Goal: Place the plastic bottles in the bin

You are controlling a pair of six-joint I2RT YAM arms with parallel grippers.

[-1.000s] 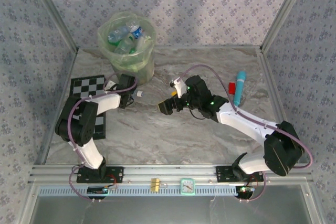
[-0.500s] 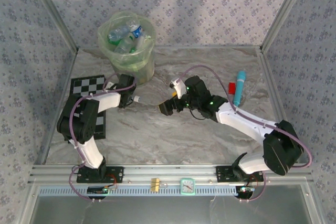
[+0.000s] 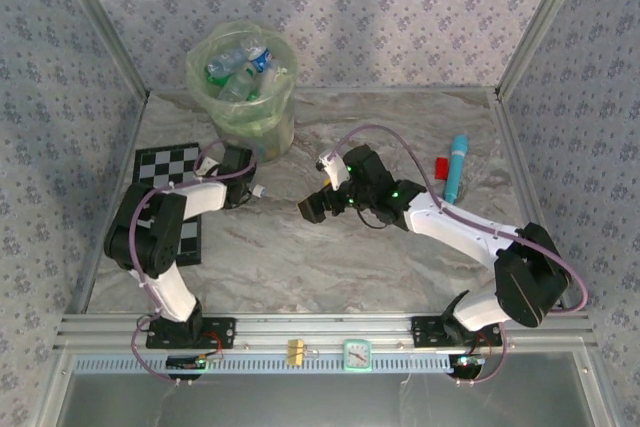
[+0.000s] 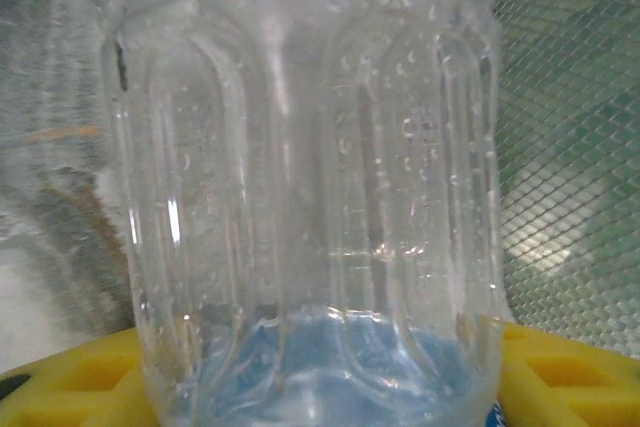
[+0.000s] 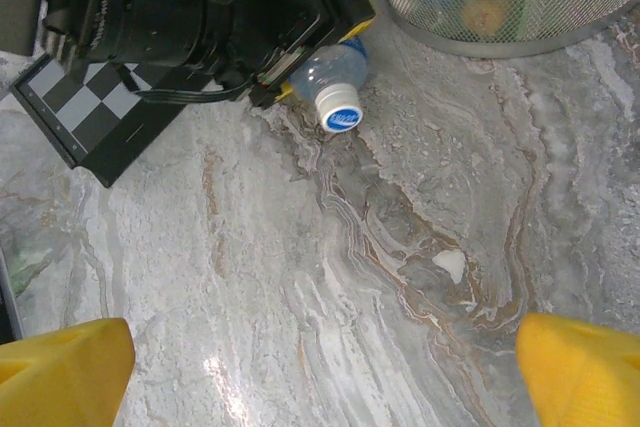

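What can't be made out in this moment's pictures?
- Left wrist view: the bottle is so close that the frame cuts off its cap.
- Right wrist view: the left gripper covers most of the bottle's body.
- Top view: the bottles in the bin overlap, too small to count.

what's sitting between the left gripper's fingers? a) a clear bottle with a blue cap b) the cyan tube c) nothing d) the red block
a: the right wrist view shows the left gripper around the clear bottle, its blue cap poking out past the fingers.
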